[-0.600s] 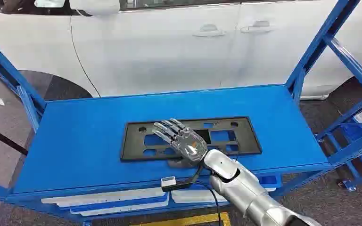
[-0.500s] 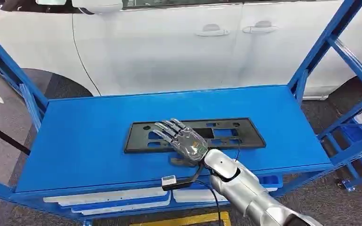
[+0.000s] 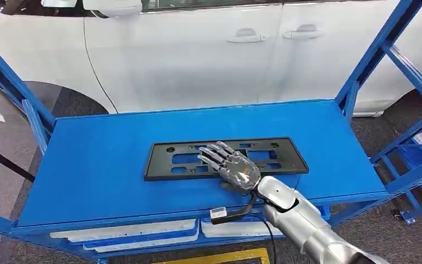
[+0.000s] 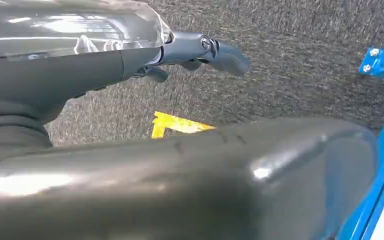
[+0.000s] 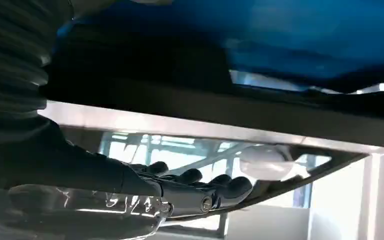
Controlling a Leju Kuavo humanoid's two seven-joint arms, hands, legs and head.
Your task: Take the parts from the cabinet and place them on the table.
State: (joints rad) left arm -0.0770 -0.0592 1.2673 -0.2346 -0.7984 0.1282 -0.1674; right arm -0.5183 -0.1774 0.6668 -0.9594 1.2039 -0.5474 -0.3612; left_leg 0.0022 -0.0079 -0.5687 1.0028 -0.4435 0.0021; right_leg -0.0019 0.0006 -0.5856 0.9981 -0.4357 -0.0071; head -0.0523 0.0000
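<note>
A black license-plate frame [image 3: 286, 159] lies flat on the blue table top [image 3: 99, 159], a little right of its middle. My right hand [image 3: 233, 168] rests over the frame's near edge with its fingers spread across the top, and it grips nothing. In the right wrist view its dark fingers [image 5: 220, 187] lie stretched out along the frame. My left hand [image 4: 200, 50] hangs over the grey floor and holds nothing.
A white car [image 3: 198, 55] stands close behind the table. Blue slanted rack posts rise at the left [image 3: 11, 88] and right [image 3: 373, 55]. White parts [image 3: 126, 231] lie on a lower shelf under the front edge. A cable with a small plug [image 3: 218, 213] hangs by my right wrist.
My right hand has slid to the right along the frame's near edge. The frame has stayed where it lay.
</note>
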